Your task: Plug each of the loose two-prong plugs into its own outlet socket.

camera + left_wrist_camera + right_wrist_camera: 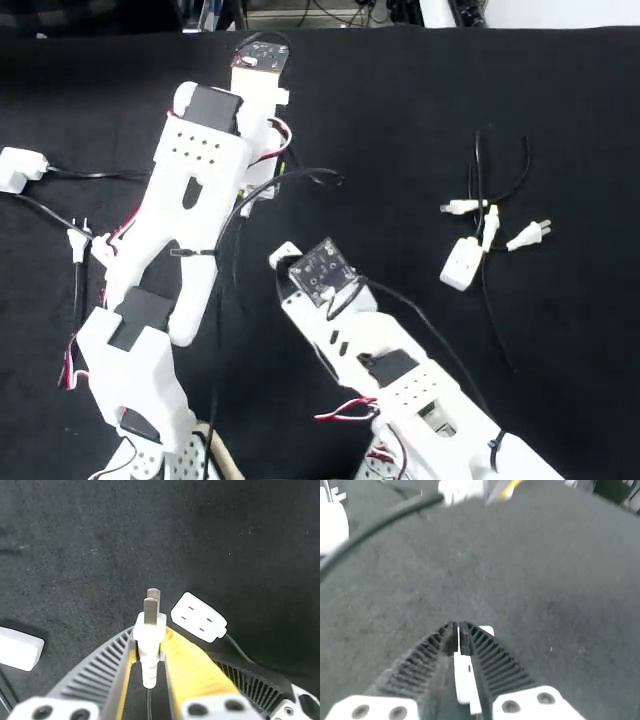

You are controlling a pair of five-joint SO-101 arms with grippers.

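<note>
Clamped between the fingers [187, 665] of the left gripper [150, 641]: a two-prong plug [149, 622], long axis along the fingers, prongs forward. Just beyond the prongs, a little aside, lies an outlet socket [199, 617], slots empty. Probably needs a small sideways turn. Close by, the right gripper [459, 628], pressed nearly together on a white piece [463, 675]; cannot tell which piece.

Two arms [195, 190] [400, 370] are standing over one table [400, 110]. At least two sockets [18, 168] [460, 263] and three plugs [78, 242] [463, 207] [528, 236] are lying there; a fourth plug [149, 635] is being held.

Blk tbl [560, 100] w/ socket [460, 262], plug [528, 236], cords [100, 176].
</note>
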